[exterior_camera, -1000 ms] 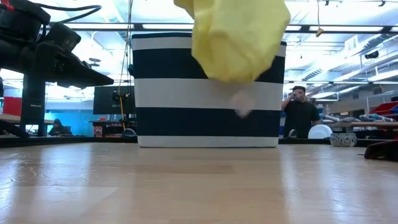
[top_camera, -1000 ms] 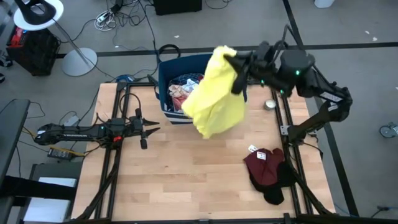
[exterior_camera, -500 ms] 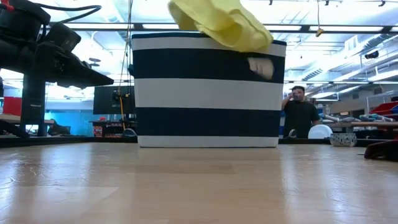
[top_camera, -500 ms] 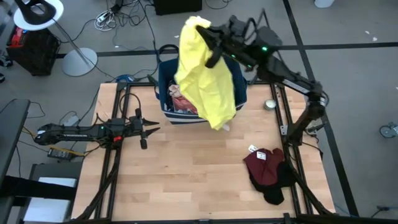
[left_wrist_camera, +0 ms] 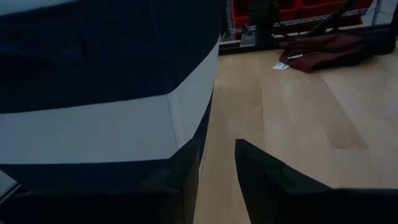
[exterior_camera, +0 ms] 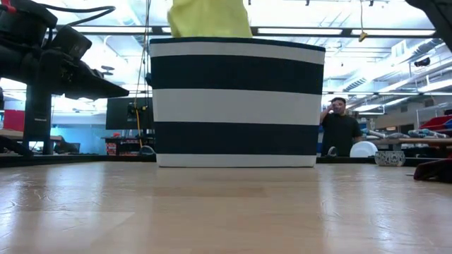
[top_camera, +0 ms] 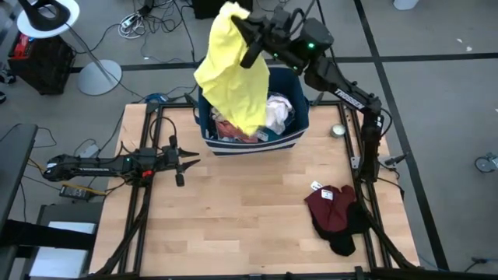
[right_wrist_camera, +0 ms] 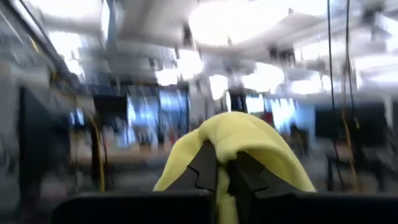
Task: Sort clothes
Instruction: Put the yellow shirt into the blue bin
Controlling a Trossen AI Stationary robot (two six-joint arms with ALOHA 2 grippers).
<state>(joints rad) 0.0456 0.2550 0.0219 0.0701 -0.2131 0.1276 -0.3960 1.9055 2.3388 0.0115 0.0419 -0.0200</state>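
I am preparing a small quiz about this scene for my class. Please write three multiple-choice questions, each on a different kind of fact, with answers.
1. Where does the yellow shirt hang?
A. flat on the table
B. above the striped bin
C. on the floor

2. What colour is the garment lying near the table's right edge?
A. maroon
B. orange
C. white

3. How do the jaws of the right gripper stand?
A. wide open, empty
B. shut on the yellow shirt
C. shut on the bin's rim

Answers: 1 B, the high view shows it dangling over the bin. 2 A, dark red cloth on the wood. 3 B, the right wrist view shows yellow cloth pinched between them.
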